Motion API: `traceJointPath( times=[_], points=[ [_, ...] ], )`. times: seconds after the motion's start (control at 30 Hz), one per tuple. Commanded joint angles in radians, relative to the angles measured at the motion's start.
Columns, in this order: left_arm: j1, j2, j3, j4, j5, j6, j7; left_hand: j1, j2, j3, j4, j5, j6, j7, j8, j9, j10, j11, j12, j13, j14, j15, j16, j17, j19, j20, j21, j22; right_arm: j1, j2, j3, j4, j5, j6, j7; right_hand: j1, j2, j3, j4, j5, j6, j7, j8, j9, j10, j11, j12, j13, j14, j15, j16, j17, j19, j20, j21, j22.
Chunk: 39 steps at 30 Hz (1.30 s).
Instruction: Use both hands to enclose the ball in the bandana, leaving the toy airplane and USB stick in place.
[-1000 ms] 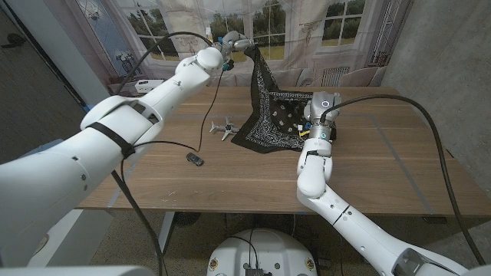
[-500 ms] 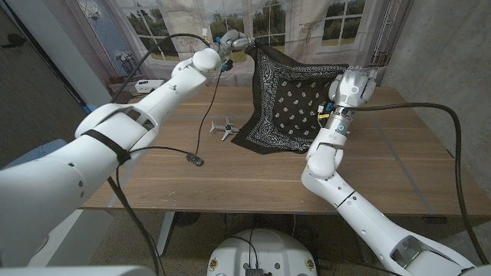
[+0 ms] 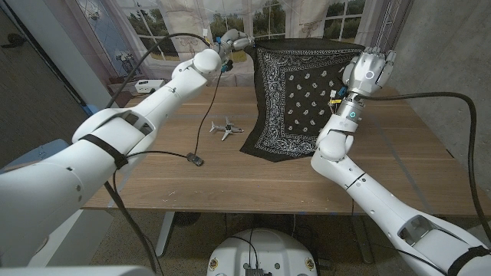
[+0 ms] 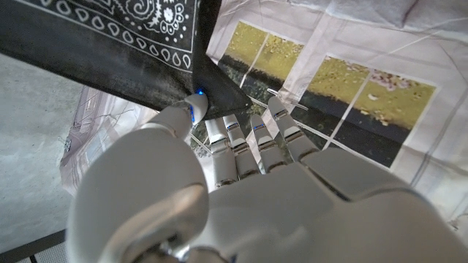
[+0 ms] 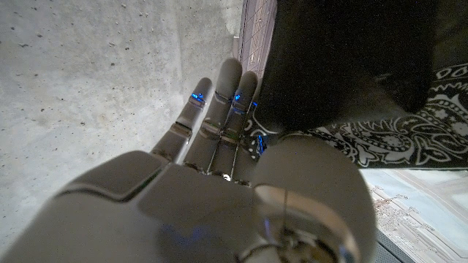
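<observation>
Overhead, left hand (image 3: pixel 232 40) and right hand (image 3: pixel 368 70) pinch the raised bandana (image 3: pixel 295 92) (wrist views confirm).

Soft, even light with faint shadows on the table (image 3: pixel 153 176); head view bends at edges; wrist views blur up close.

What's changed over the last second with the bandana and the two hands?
The right hand rose from the table, lifting its corner of the bandana, which now hangs spread between both hands. The left hand stayed raised, gripping its corner. The toy airplane and USB stick stayed put.
</observation>
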Motion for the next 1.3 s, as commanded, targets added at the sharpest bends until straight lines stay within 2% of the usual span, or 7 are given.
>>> traceJointPath(
  times=[0.03,0.37,0.67,0.87,1.1,1.23,1.3],
  points=[
    [-0.015,-0.025,0.063,-0.044,0.164,0.200,0.176,-0.007,0.005,0.006,-0.003,-0.001,0.000,-0.007,0.279,-0.003,0.012,0.001,0.003,0.002,0.000,-0.042,0.003,0.003,0.000,0.001,0.006,-0.001,0.161,-0.102,-0.107,0.103,0.066,0.030,0.101,0.031,0.028,0.000,0.009,0.008,0.056,-0.062,0.003,0.002,0.013,-0.024,-0.001,-0.003,-0.011,-0.094,0.001,0.003,-0.009,-0.004,0.008,-0.002],
    [-0.050,-0.095,0.161,-0.015,0.319,0.420,0.317,0.006,-0.008,-0.004,-0.028,-0.018,0.021,-0.010,0.280,-0.023,0.033,0.005,0.010,0.003,0.016,-0.040,0.006,-0.003,0.008,0.007,0.014,-0.001,0.293,-0.108,-0.208,0.261,0.098,0.050,0.213,0.032,0.026,0.003,0.017,0.010,0.054,-0.072,-0.003,-0.004,0.016,-0.034,-0.013,-0.025,-0.017,-0.095,-0.012,-0.003,-0.016,-0.002,0.017,-0.005],
    [-0.085,-0.177,0.251,0.080,0.423,0.576,0.408,0.026,-0.010,-0.033,-0.053,-0.050,0.050,-0.009,0.270,-0.056,0.071,-0.008,0.019,0.000,0.037,-0.044,0.016,-0.009,0.017,0.006,0.023,-0.002,0.414,-0.075,-0.295,0.438,0.130,0.059,0.285,0.035,0.025,0.003,0.020,0.011,0.053,-0.071,-0.011,-0.011,0.023,-0.035,-0.023,-0.049,-0.022,-0.095,-0.022,-0.011,-0.017,0.002,0.026,-0.010],
    [-0.093,-0.190,0.275,0.104,0.432,0.590,0.411,0.034,-0.010,-0.044,-0.059,-0.063,0.061,-0.012,0.263,-0.071,0.076,-0.009,0.018,-0.003,0.039,-0.048,0.016,-0.011,0.018,0.005,0.026,-0.003,0.489,-0.035,-0.344,0.580,0.163,0.083,0.290,0.036,0.024,0.002,0.021,0.011,0.056,-0.074,-0.015,-0.016,0.023,-0.034,-0.025,-0.053,-0.023,-0.096,-0.027,-0.014,-0.020,0.002,0.032,-0.013],
    [-0.085,-0.166,0.282,0.064,0.425,0.591,0.372,0.041,-0.014,-0.056,-0.065,-0.078,0.075,-0.007,0.255,-0.088,0.079,-0.008,0.014,-0.006,0.042,-0.046,0.017,-0.013,0.018,0.007,0.028,-0.003,0.559,0.010,-0.405,0.714,0.201,0.084,0.308,0.036,0.025,0.003,0.025,0.012,0.047,-0.074,-0.023,-0.021,0.018,-0.036,-0.031,-0.061,-0.025,-0.097,-0.034,-0.017,-0.023,0.001,0.037,-0.016],
    [-0.074,-0.145,0.283,0.019,0.428,0.600,0.351,0.041,-0.004,-0.070,-0.060,-0.100,0.073,-0.003,0.236,-0.109,0.078,0.002,0.012,-0.010,0.044,-0.040,0.019,-0.012,0.012,0.016,0.028,-0.004,0.588,0.037,-0.424,0.780,0.243,0.103,0.321,0.056,0.013,0.006,-0.001,0.012,0.001,-0.076,-0.074,-0.050,0.008,-0.041,-0.045,-0.082,-0.037,-0.100,-0.040,-0.026,-0.026,0.010,0.046,-0.022],
    [-0.070,-0.134,0.285,0.001,0.432,0.600,0.341,0.045,-0.004,-0.089,-0.063,-0.121,0.038,-0.012,0.198,-0.134,0.061,0.005,0.003,-0.016,0.045,-0.037,0.020,-0.013,0.011,0.018,0.030,-0.004,0.598,0.051,-0.428,0.809,0.263,0.108,0.311,0.070,0.007,0.001,-0.027,0.010,-0.042,-0.075,-0.124,-0.080,0.004,-0.031,-0.056,-0.103,-0.048,-0.098,-0.043,-0.034,-0.031,0.015,0.052,-0.026]
  ],
)
